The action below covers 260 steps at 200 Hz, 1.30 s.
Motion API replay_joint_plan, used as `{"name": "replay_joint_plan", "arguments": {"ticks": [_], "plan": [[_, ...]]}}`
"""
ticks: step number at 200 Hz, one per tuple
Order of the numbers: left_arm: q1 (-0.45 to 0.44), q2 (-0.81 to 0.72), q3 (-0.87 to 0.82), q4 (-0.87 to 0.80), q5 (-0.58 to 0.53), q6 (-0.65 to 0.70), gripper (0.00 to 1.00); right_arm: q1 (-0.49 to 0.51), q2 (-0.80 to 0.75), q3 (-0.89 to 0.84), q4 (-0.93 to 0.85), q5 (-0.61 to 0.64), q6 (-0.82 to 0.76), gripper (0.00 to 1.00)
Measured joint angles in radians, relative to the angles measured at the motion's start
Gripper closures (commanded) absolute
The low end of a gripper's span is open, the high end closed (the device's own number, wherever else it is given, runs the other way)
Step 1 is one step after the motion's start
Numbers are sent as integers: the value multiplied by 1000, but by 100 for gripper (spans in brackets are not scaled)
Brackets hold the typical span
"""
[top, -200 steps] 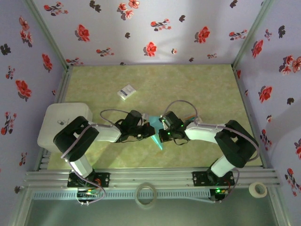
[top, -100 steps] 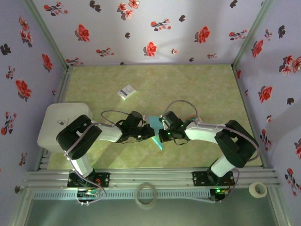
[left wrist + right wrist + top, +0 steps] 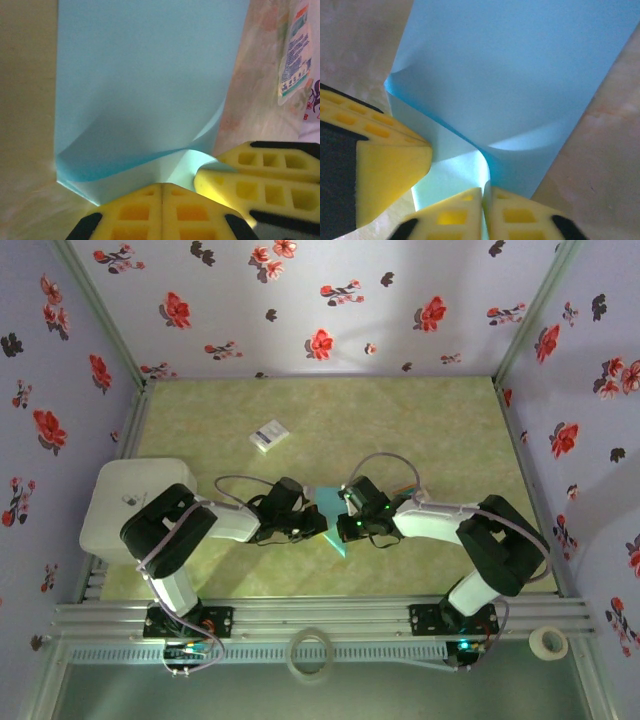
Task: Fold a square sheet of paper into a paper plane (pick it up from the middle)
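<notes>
When the left gripper [image 3: 162,192] slid closer from 9 o'clock, it pressed its shut tips on the sheet of paper [image 3: 330,505] mid-table. The right gripper [image 3: 485,195], at 3 o'clock, held it narrowly. The fold looked still unpressed.

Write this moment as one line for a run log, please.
paper: teal, partly folded, between the arms | left gripper: shut, tips on paper | right gripper: slightly open on paper

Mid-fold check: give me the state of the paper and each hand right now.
square sheet of paper: partly folded, top layer bowed up, not pressed flat.
left hand: shut, tips at the folded edge.
right hand: slightly open on a fold of the paper.
small card: flat on table, apart.
</notes>
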Motion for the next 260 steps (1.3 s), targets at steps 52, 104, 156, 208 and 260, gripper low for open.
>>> {"name": "replay_joint_plan", "arguments": {"ticks": [52,104,156,208,260], "plan": [[0,0,0,-3,-3,0,100,-47,-126,0,-50,2,59,54],[0,0,0,-3,-3,0,100,-68,-243,-45,19,-162,183,90],[0,0,0,-3,-3,0,100,7,-121,-50,23,-276,219,98],[0,0,0,-3,-3,0,100,31,-12,31,-19,-272,203,96],[0,0,2,-10,-4,3,100,37,47,79,-77,-249,169,95]]}}
